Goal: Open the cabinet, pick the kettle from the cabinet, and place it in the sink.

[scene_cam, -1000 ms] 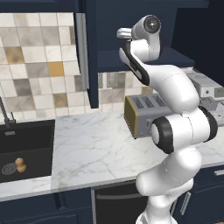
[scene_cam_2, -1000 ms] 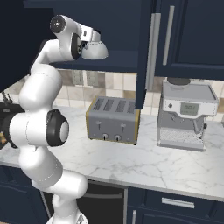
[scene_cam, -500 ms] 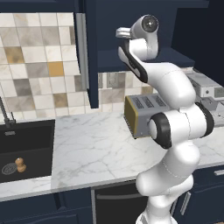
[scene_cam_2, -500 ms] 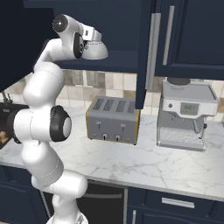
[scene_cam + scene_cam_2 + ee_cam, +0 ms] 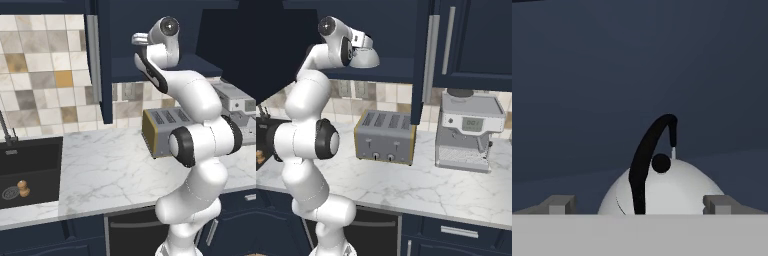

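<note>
Little has moved since the earlier frames: the arm has only leaned a touch further toward the open cabinet (image 5: 406, 30), and the kettle (image 5: 363, 57) sits as before on the cabinet's bottom shelf, above the toaster (image 5: 385, 136). From the right base the hand covers part of the kettle, and in the hand view its lower body is cut off, so only the dome, knob and arched handle show. It stands upright, the handle arching away from the camera, between the gripper's (image 5: 641, 204) wide-spread tips, which do not grip it; the sink (image 5: 30, 167) lies well to the left.
</note>
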Available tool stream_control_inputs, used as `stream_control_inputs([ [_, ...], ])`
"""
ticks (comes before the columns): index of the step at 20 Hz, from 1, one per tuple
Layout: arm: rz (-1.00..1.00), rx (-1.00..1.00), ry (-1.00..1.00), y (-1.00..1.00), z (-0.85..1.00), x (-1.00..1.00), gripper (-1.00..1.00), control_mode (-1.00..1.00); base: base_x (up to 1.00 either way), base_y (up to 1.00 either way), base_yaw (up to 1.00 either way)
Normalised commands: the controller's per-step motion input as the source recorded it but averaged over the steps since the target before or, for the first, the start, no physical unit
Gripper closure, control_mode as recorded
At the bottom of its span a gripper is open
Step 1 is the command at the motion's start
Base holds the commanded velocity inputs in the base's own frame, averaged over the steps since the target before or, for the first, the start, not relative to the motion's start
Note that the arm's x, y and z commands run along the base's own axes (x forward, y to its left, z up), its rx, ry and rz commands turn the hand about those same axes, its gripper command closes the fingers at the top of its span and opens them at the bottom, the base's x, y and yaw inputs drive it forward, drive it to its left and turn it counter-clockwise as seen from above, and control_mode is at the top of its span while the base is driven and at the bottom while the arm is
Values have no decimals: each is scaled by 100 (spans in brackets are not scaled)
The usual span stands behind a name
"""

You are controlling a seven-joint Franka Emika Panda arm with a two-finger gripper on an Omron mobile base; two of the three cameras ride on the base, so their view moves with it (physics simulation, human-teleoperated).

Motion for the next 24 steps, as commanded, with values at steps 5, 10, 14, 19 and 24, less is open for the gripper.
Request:
stream_control_inputs([
  [5, 0, 0, 0, 0, -4, 9, -100, -100, 0, 0, 0],
  [10, 0, 0, 0, 0, -5, 8, -100, -100, 0, 0, 0],
  [14, 0, 0, 0, 0, -5, 10, -100, -100, 0, 0, 0],
  [19, 0, 0, 0, 0, -2, 14, -100, -100, 0, 0, 0],
  [24, 0, 0, 0, 0, 0, 15, -100, -100, 0, 0, 0],
])
